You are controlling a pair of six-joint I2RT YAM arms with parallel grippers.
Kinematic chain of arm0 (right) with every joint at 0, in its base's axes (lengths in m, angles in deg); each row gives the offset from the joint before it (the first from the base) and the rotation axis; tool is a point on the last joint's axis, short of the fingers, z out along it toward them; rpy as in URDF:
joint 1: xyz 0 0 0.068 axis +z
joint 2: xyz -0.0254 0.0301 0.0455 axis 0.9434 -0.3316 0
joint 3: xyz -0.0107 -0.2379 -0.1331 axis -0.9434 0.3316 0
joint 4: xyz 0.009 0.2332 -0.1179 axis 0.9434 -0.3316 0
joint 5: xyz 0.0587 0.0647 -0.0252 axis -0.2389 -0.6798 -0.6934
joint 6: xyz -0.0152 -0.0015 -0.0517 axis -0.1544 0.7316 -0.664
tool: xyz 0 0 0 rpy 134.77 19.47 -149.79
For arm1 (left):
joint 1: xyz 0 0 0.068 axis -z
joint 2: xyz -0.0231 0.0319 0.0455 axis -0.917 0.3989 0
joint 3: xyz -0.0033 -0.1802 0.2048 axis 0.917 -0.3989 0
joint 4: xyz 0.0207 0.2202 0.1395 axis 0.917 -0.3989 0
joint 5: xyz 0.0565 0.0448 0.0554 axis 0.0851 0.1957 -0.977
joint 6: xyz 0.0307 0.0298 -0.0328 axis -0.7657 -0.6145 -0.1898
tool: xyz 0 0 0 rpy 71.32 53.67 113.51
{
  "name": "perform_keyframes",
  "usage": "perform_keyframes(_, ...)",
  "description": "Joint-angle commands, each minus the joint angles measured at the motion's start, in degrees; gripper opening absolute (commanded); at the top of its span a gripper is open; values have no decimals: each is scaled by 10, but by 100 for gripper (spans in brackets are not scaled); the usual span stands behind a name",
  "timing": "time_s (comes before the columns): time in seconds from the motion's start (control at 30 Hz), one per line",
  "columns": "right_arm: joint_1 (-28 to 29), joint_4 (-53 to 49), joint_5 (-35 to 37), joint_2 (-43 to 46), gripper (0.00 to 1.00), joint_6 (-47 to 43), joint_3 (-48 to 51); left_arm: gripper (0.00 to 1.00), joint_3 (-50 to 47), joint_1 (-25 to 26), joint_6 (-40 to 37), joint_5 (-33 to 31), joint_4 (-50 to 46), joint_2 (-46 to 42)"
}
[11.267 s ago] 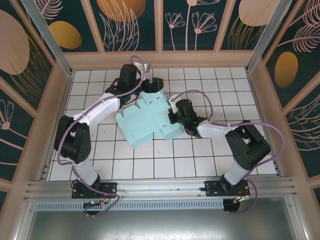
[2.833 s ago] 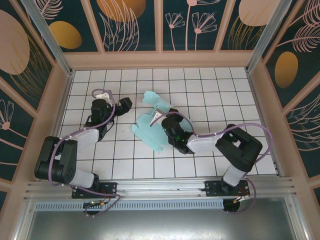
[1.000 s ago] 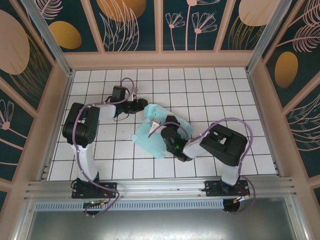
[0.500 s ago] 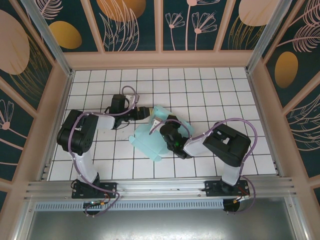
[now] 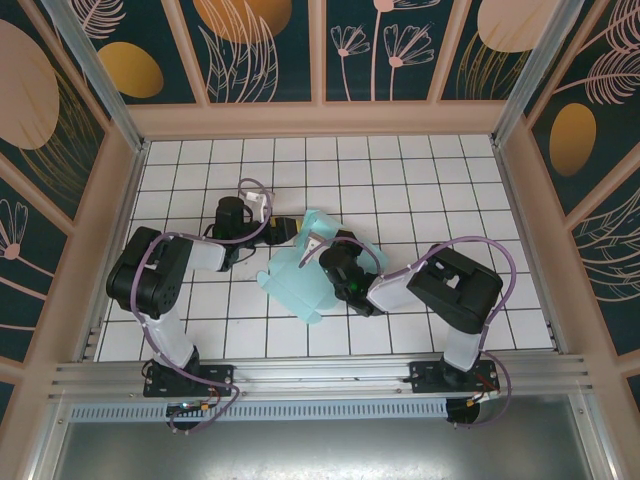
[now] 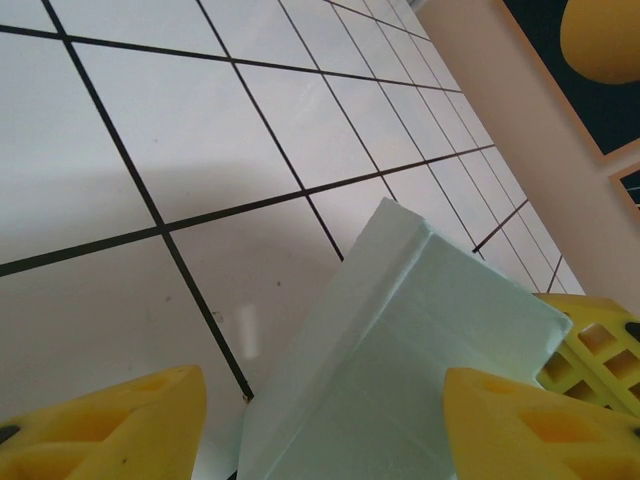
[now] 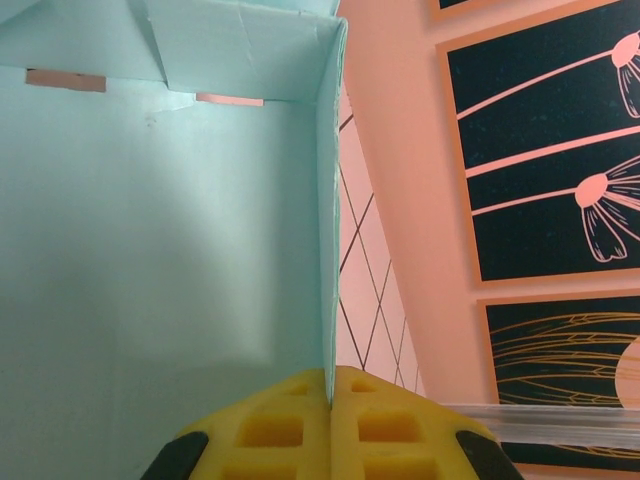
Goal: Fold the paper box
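- Paper box (image 5: 297, 287), half-formed in pale mint card, lies at the middle of the tiled table (image 5: 200, 330). It is likely light, flimsy and easily dented, so best pinched at a wall edge near a crease.
- Right gripper (image 7: 330, 395): pads pressed together on one upright box wall.
- Left gripper (image 6: 325, 415): fingers apart, straddling a box corner.

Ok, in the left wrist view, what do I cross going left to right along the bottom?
One yellow finger of the left end effector → paper box → its other yellow finger.
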Motion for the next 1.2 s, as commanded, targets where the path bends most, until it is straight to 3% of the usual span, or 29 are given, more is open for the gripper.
perform_keyframes(0.0, -2, -26, -17, 5, 0, 19, -9, 59, 9, 4, -17, 30, 27, 17)
perform_keyframes(0.1, -2, -31, -17, 4, 0, 20, -13, 49, 17, 7, -16, 42, 24, 31)
perform_keyframes(0.87, -2, -71, -29, 4, 0, 26, -54, 50, 50, 19, -58, 3, -56, 65)
perform_keyframes(1.0, -6, -95, -39, 11, 0, 37, -62, 55, 45, 19, -54, -15, -50, 46)
perform_keyframes(1.17, -12, -160, -59, 16, 0, 69, -74, 57, 74, 18, -41, 31, -64, 42)
